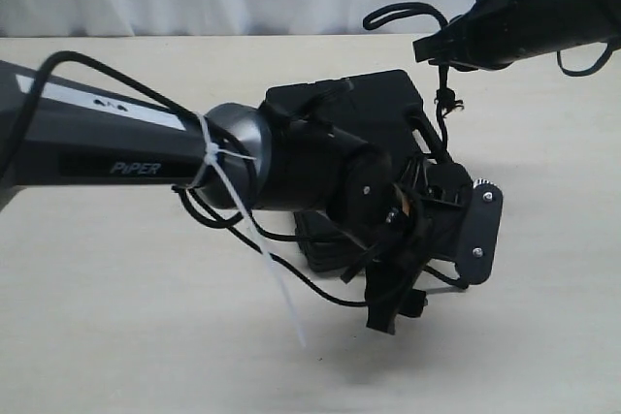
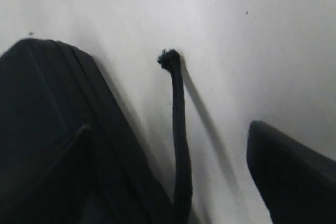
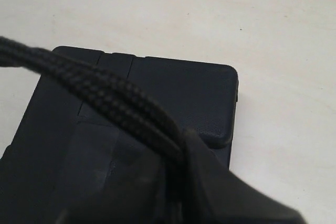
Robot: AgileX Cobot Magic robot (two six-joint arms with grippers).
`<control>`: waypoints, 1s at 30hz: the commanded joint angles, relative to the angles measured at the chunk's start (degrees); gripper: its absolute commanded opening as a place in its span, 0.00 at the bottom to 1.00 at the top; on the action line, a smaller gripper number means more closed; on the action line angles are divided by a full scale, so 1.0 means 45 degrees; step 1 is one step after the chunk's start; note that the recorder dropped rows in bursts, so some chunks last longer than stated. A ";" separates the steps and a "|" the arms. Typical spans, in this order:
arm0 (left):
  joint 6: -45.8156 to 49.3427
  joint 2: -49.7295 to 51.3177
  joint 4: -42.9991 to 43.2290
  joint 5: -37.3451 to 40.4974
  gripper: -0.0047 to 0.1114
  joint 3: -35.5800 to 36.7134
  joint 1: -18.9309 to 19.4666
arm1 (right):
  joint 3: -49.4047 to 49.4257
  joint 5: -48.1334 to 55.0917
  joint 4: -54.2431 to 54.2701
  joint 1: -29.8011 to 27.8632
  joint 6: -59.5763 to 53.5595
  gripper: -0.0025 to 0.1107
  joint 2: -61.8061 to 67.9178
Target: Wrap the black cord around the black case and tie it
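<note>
A long, soft, limp black braided cord (image 3: pixel 105 95) is pinched above the flat black moulded-plastic case (image 3: pixel 173 82) by the right gripper (image 1: pixel 432 50). Beside the case, its frayed end (image 2: pixel 169 59) lies untouched by the spread left gripper (image 1: pixel 432 239); a hold just behind that knot is judged surest.

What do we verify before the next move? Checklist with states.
1. Right fingers hold cord: ok, shut on it.
2. Cord end between left fingers: not yet, the frayed tip lies beyond the fingertips.
3. Left grip on cord: not ok, fingers apart, not touching it.
4. Case flat on table: ok.
5. Cord wrapped round case: cannot tell, left arm hides most of it.
</note>
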 commanded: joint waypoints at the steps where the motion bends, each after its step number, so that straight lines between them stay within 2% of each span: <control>1: -0.2685 0.0576 0.2866 0.1165 0.69 -0.0701 -0.0172 | 0.0069 -0.0097 -0.0086 -0.0075 0.0014 0.06 -0.0106; 4: -0.2851 0.0789 0.3393 0.1313 0.68 -0.0851 -0.0287 | 0.0069 -0.0097 -0.0086 -0.0075 0.0014 0.06 -0.0106; 10: -0.2902 0.0918 0.3768 0.1796 0.48 -0.1023 -0.0541 | 0.0069 -0.0097 -0.0086 -0.0075 0.0014 0.06 -0.0106; 16: -0.2811 0.0918 0.4144 0.2478 0.47 -0.1023 -0.0705 | 0.0069 -0.0085 -0.0086 -0.0075 0.0050 0.06 -0.0106; 23: -0.2705 0.0918 0.5299 0.3204 0.47 -0.1023 -0.1304 | 0.0069 -0.0085 -0.0086 -0.0075 0.0050 0.06 -0.0106; 25: -0.4386 0.0918 0.6840 0.3008 0.47 -0.1023 -0.1304 | 0.0069 -0.0060 0.0009 -0.0075 0.0056 0.06 -0.0106; 26: -0.5224 0.0918 0.7504 0.2980 0.40 -0.1023 -0.1304 | 0.0069 -0.0060 0.0009 -0.0075 0.0056 0.06 -0.0106; 27: -0.5567 0.0857 0.7930 0.3073 0.19 -0.1023 -0.1304 | 0.0069 -0.0060 0.0009 -0.0075 0.0056 0.06 -0.0106; 28: -0.5567 0.0829 0.7934 0.3200 0.06 -0.1023 -0.1304 | 0.0069 -0.0060 0.0009 -0.0075 0.0056 0.06 -0.0106; 30: -0.5563 0.0518 0.7492 0.3293 0.04 -0.1023 -0.1304 | 0.0069 -0.0060 0.0009 -0.0075 0.0056 0.06 -0.0106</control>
